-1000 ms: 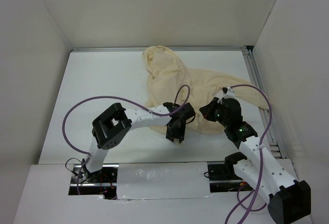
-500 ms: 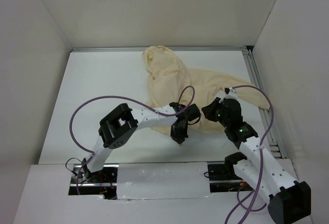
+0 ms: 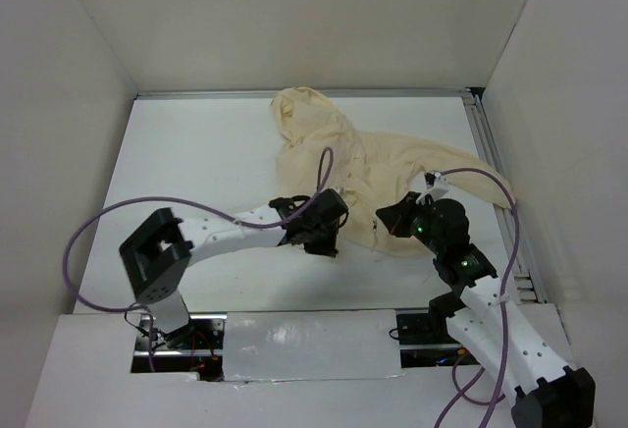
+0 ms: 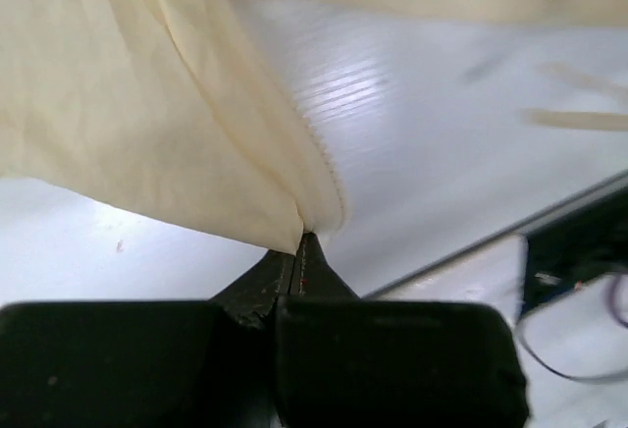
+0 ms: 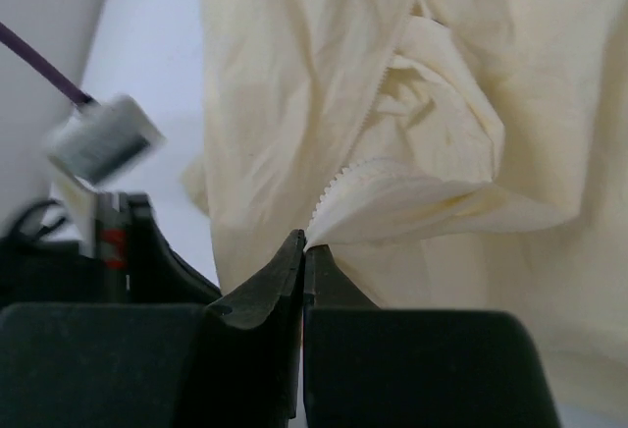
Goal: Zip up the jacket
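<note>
Jacket [image 3: 339, 148] edge is now pinched in my left tool [image 4: 303, 239], which just shut, and my right tool [image 5: 304, 242] pinches the other edge, so zipping can start.

One camera hangs high above and behind my arms [image 3: 235, 227] and looks down. It is far off, so it sees the whole bench [image 3: 196, 163], the walls [image 3: 294, 26] round it, both arms and all of the jacket [image 3: 373, 168]. A second camera sits on my left wrist, just behind my left tool [image 4: 302, 241]. It looks along the fingers [image 4: 265, 276], very near the jacket's edge, with bare bench past it. A third sits behind my right tool [image 5: 302, 243] the same way, very near the zip side. All three see the jacket's near edge. The top camera also sees both tools.
</note>
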